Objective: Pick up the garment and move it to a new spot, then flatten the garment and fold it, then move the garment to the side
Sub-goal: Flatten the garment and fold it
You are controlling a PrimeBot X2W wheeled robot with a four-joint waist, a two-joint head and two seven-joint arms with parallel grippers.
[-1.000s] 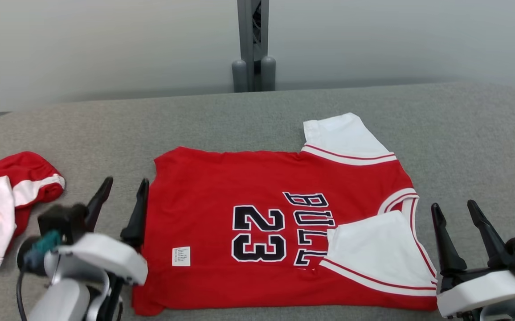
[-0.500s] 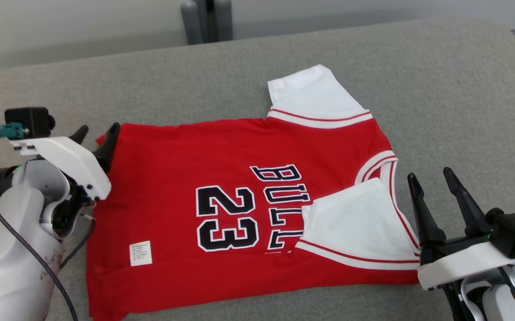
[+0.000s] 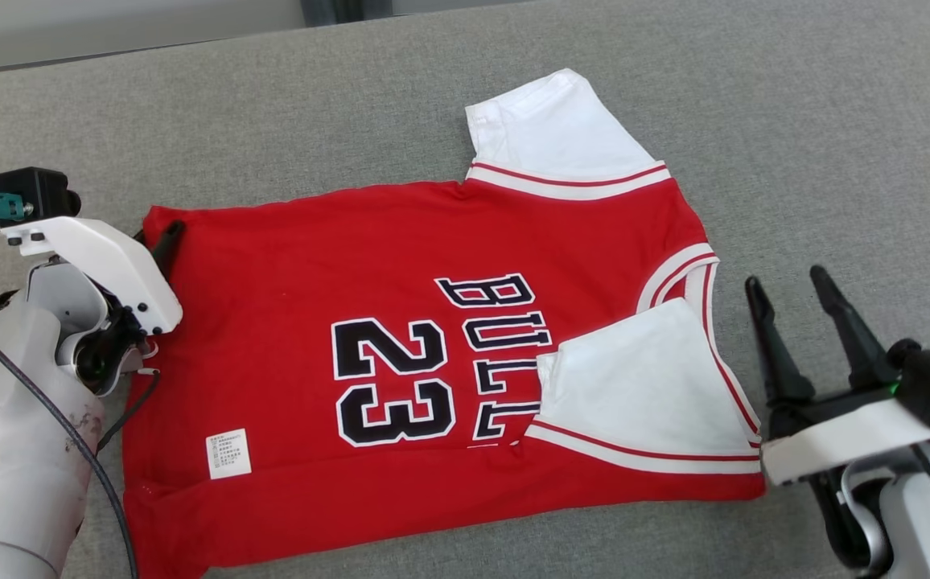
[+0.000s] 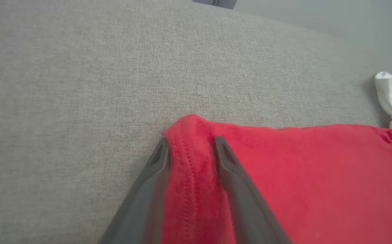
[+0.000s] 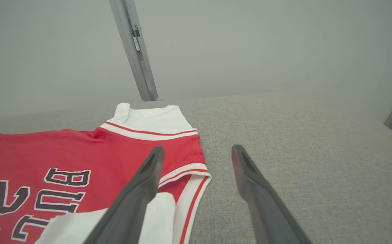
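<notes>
The garment, a red jersey (image 3: 312, 305) with white sleeves, "BULLS" and "23", lies flat on the grey cushion. My left gripper (image 4: 189, 149) is at its far left hem corner (image 3: 158, 219). Its fingers (image 4: 228, 162) straddle the corner, and red fabric is bunched up between them. The jaws are narrowed but still apart, and closing. My right gripper (image 3: 791, 293) hovers open just right of the collar (image 5: 185, 171), with nothing between its fingers (image 5: 250, 173).
The grey upholstered surface (image 3: 795, 129) stretches wide beyond and to the right of the jersey. A grey metal post (image 5: 135, 47) rises behind its far edge. A white label (image 3: 228, 454) is sewn near the jersey's near hem.
The head camera has tilted down and shifted. My left gripper has travelled forward from above the left hem to the far left corner and narrowed around it. The right gripper stays open.
</notes>
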